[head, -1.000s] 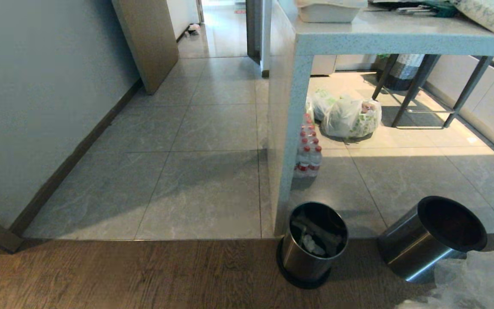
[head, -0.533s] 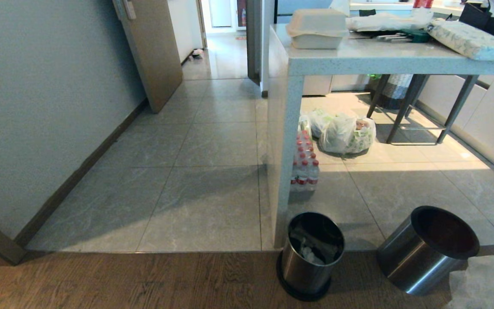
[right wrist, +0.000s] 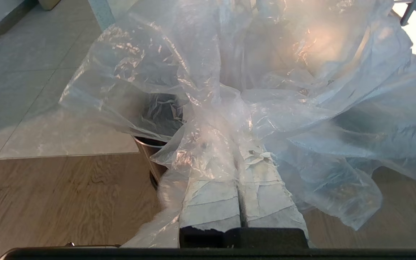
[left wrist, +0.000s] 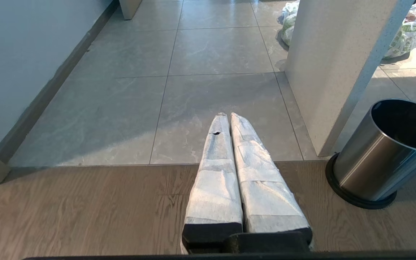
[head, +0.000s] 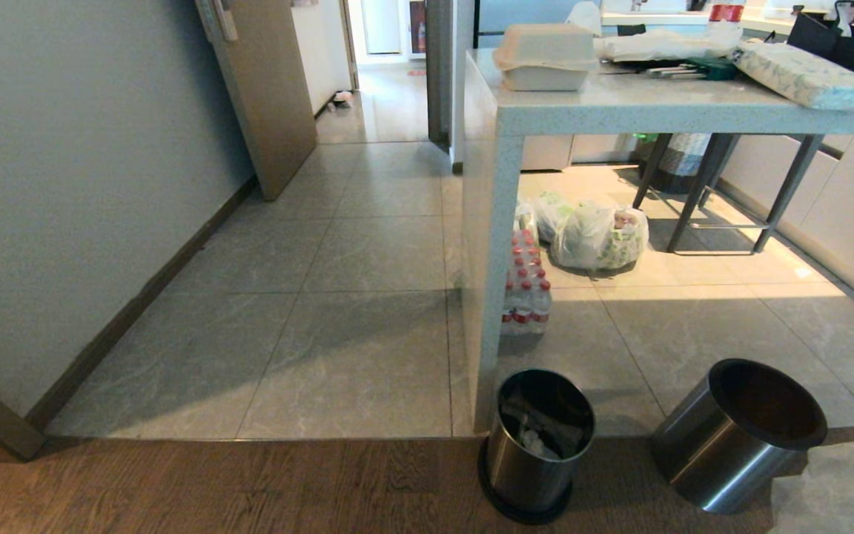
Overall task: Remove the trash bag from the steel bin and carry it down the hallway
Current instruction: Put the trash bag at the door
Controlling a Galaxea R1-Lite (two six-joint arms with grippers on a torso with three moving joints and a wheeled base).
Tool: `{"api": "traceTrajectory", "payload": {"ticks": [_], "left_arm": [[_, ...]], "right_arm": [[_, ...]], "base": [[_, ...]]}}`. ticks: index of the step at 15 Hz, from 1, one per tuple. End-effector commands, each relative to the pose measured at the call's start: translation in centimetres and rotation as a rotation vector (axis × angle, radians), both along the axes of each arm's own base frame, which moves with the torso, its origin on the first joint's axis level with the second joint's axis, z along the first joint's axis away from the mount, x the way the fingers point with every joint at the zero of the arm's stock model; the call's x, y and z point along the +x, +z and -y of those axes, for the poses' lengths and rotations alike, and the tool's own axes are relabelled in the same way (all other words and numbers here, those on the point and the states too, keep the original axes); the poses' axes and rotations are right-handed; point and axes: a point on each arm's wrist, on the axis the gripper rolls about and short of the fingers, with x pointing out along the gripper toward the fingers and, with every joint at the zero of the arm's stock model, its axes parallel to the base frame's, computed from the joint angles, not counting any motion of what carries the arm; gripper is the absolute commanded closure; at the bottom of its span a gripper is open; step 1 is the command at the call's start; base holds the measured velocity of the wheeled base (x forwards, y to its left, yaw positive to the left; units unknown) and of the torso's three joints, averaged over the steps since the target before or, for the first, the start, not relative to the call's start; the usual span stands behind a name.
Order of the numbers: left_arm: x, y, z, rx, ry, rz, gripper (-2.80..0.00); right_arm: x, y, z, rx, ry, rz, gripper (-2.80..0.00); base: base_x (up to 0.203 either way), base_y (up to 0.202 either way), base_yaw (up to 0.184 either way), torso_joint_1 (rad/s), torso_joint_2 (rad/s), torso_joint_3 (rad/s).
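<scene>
Down at the seam where the wood floor point(head: 212, 489) meets the grey tiles point(head: 368, 245), two steel bins stand close to the worktop leg point(head: 490, 297). One bin point(head: 538, 441), upright with a black base and scraps of rubbish inside, sits just beside the foot of that leg, on the wood side of the seam; the steel bin point(head: 738, 434) that matters sits further toward the robot's right, tilted, its dark inside bare of any liner. Its trash bag point(right wrist: 265, 90) is out of it: the right pincer point(right wrist: 242, 151) has its wrapped fingers point(right wrist: 211, 202) pressed together on a gathered bunch of the clear crinkly plastic, which billows up and around the fingers above the wood floor, with a bin rim showing through it. In the head view a corner of that plastic shows at the lower right edge, just beside the tilted bin. The left pincer point(left wrist: 226, 117) hangs above the wood floor near the seam, its wrapped fingers point(left wrist: 258, 180) closed against each other with nothing between them, the upright bin off to its side. Under the worktop point(head: 620, 111) lie a pack of water bottles point(head: 527, 289) and white bags with green print point(head: 594, 233). Beyond an open door point(head: 264, 89), the hallway point(head: 386, 96) runs away at the far end of the tiles.
</scene>
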Motion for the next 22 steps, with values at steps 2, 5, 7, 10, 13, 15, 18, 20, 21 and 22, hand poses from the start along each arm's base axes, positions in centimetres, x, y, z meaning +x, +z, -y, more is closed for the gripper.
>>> {"api": "traceTrajectory", "payload": {"ticks": [2, 5, 7, 10, 13, 15, 18, 20, 21, 22], "left_arm": [[0.0, 0.0, 0.0, 0.0, -0.001, 0.0, 0.0], [0.0, 0.0, 0.0, -0.001, -0.001, 0.0, 0.0], [0.0, 0.0, 0.0, -0.003, 0.001, 0.0, 0.0], [0.0, 0.0, 0.0, -0.003, 0.001, 0.0, 0.0], [0.0, 0.0, 0.0, -0.003, 0.001, 0.0, 0.0], [0.0, 0.0, 0.0, -0.003, 0.001, 0.0, 0.0], [0.0, 0.0, 0.0, -0.003, 0.001, 0.0, 0.0], [0.0, 0.0, 0.0, -0.003, 0.001, 0.0, 0.0], [0.0, 0.0, 0.0, -0.003, 0.001, 0.0, 0.0], [0.0, 0.0, 0.0, -0.003, 0.001, 0.0, 0.0]], "right_arm": [[0.01, 0.0, 0.0, 0.0, -0.001, -0.001, 0.0], [0.01, 0.0, 0.0, 0.0, 0.0, -0.002, 0.0], [0.01, 0.0, 0.0, 0.0, 0.0, -0.002, 0.0], [0.01, 0.0, 0.0, 0.0, 0.0, -0.002, 0.0], [0.01, 0.0, 0.0, 0.0, 0.0, -0.002, 0.0], [0.02, -0.01, 0.0, 0.0, -0.002, -0.002, 0.0], [0.01, 0.0, 0.0, 0.0, 0.0, -0.002, 0.0], [0.01, -0.01, 0.0, 0.0, 0.0, -0.003, 0.0], [0.02, -0.03, 0.0, 0.0, 0.0, -0.003, 0.0], [0.01, 0.0, 0.0, 0.0, 0.0, -0.002, 0.0]], "base": [[0.002, 0.001, 0.019, 0.003, 0.0, 0.0], [0.001, 0.034, 0.001, 0.0, 0.0, 0.001], [0.001, 0.18, -0.002, 0.002, 0.0, 0.004], [0.0, 0.193, -0.001, 0.002, 0.0, 0.004], [0.0, 0.195, 0.001, 0.002, 0.0, 0.001], [0.0, 0.192, 0.001, 0.001, 0.0, 0.004], [0.0, 0.195, 0.001, 0.001, 0.01, 0.004], [0.0, 0.192, 0.001, -0.003, 0.0, 0.002], [0.0, 0.191, 0.001, 0.0, 0.0, 0.002], [0.0, 0.189, 0.002, -0.002, 0.01, 0.002]]}}
